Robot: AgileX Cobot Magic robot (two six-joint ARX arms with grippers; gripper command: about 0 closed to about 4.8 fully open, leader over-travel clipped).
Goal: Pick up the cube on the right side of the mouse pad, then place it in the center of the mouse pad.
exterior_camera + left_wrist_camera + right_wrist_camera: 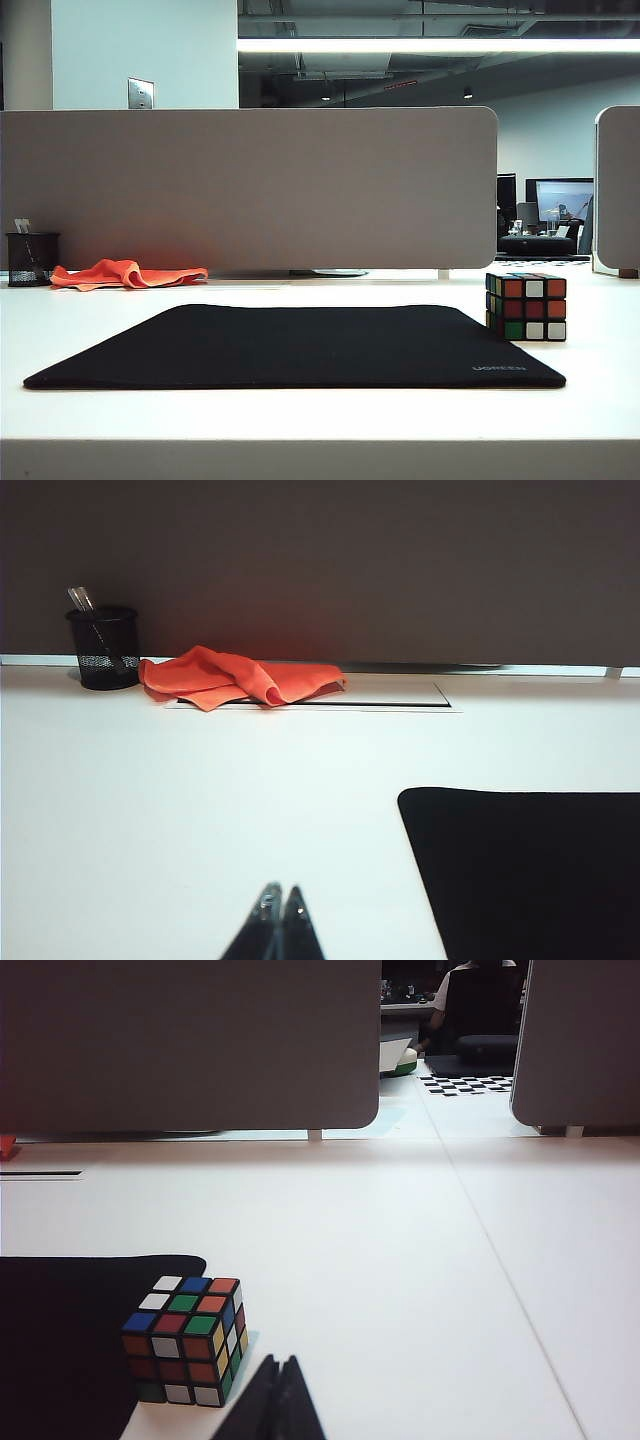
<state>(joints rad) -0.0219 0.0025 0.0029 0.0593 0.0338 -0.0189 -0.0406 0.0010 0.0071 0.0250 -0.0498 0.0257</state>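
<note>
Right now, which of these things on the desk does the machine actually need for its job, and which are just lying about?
Needed for the job:
- cube, standing on the table just off the mouse pad's right edge
- mouse pad, nothing on it
- left fingers and right fingers, both shut, holding nothing

Just lying about:
- orange cloth
- black mesh pen cup
- grey desk divider

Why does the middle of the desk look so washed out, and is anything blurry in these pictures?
Exterior view: the ceiling light strip blows out; the mouse pad stays a dark block, the cube sharp. Left wrist view: the white table glares featureless; the shut left gripper is dim. Right wrist view: the shut right gripper blurs; the cube reads clearly.
</note>
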